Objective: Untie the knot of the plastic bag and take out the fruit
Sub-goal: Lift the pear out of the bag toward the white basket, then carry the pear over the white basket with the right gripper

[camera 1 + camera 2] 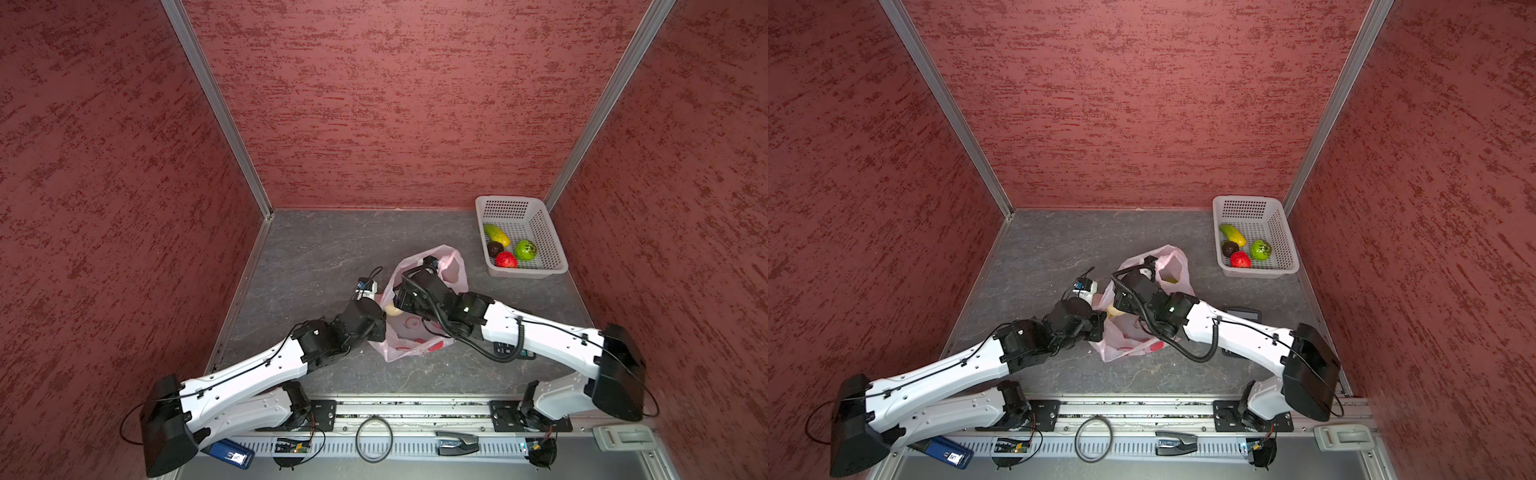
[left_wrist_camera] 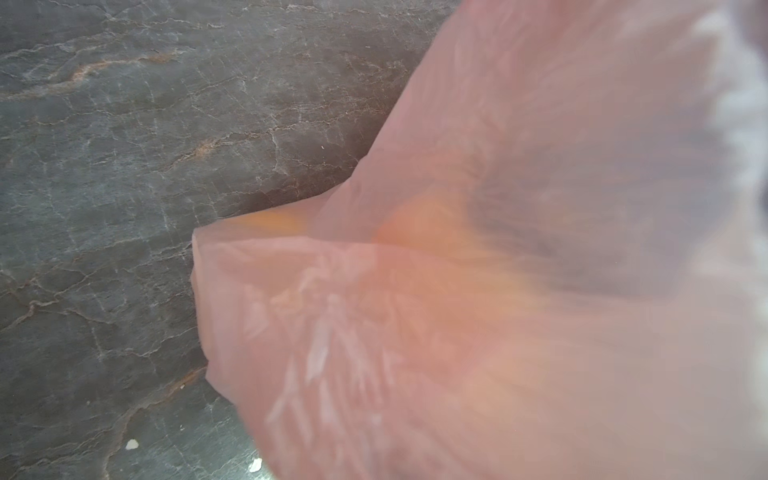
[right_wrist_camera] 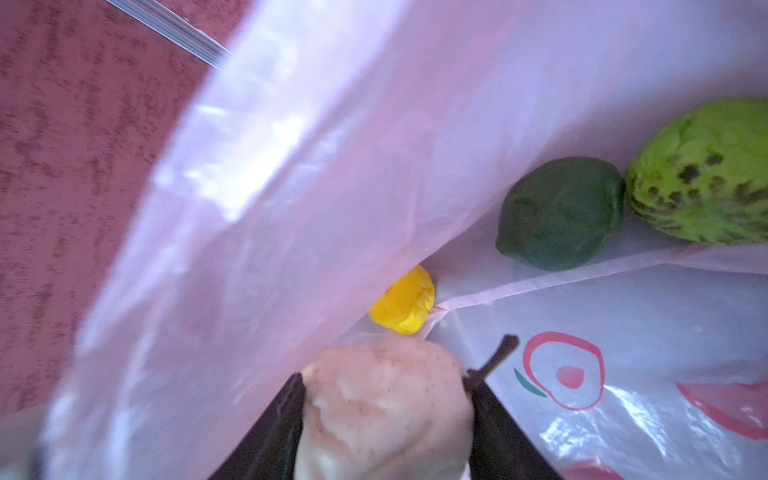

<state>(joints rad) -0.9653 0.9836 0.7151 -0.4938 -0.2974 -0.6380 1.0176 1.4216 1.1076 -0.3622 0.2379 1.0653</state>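
Toward the tabletop's front middle, pinching the flimsy-looking, slippery plastic bag by its rim with left jaws pressed together; clamping a likely light, rigid cream pear across its belly between right jaws; leaving other fruit deeper inside.

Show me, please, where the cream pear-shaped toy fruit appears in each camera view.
Both top views: cream pear-shaped toy fruit below centre, in the mouth of the thin pale pink plastic bag.
Left wrist: not visible in it.
Right wrist: bottom centre, between the fingers of the right gripper.
Shared landmark: that bag, in all four.
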